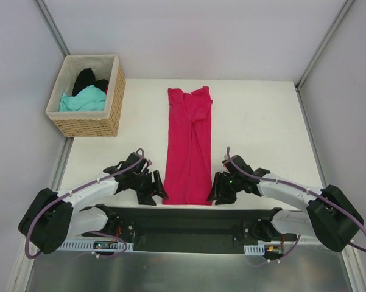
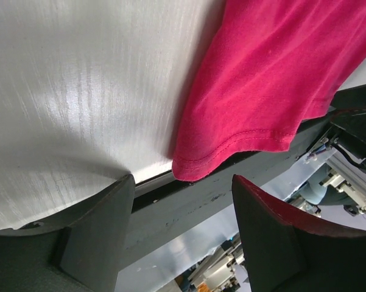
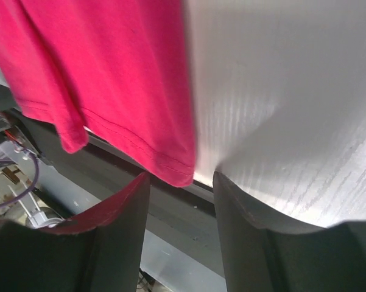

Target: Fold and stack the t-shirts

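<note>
A crimson-pink t-shirt [image 1: 190, 146] lies folded into a long narrow strip down the middle of the white table, its hem at the near edge. My left gripper [image 1: 158, 190] is open beside the hem's left corner [image 2: 192, 167], not holding it. My right gripper [image 1: 217, 189] is open beside the hem's right corner [image 3: 176, 173], not holding it. In both wrist views the hem hangs slightly over the table edge just ahead of the jaws. A teal t-shirt [image 1: 84, 100] and a black t-shirt [image 1: 85, 79] lie crumpled in the basket.
A woven wicker basket [image 1: 91, 125] stands at the back left of the table. A dark rail [image 1: 189, 222] runs along the near edge between the arm bases. White table surface [image 1: 262, 121] lies right of the shirt.
</note>
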You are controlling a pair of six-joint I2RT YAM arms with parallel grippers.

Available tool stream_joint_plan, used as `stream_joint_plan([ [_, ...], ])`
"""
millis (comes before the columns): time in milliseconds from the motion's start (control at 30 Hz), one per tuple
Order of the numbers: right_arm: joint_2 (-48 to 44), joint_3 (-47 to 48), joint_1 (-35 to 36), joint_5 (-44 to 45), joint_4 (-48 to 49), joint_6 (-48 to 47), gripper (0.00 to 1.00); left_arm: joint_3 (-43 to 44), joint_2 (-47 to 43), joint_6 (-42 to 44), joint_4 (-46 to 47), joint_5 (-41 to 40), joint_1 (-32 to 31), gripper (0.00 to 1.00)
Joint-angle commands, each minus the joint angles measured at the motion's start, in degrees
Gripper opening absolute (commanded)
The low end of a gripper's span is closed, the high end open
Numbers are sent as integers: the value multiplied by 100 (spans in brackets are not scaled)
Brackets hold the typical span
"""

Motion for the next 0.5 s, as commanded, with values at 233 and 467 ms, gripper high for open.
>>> stream_joint_plan([
  [233, 222, -169, 460, 405, 647, 279, 38, -28, -22, -274, 14, -706, -558, 59],
  [467, 257, -178, 556, 545, 736, 367, 29, -46, 84, -397, 164, -891, -682, 50],
])
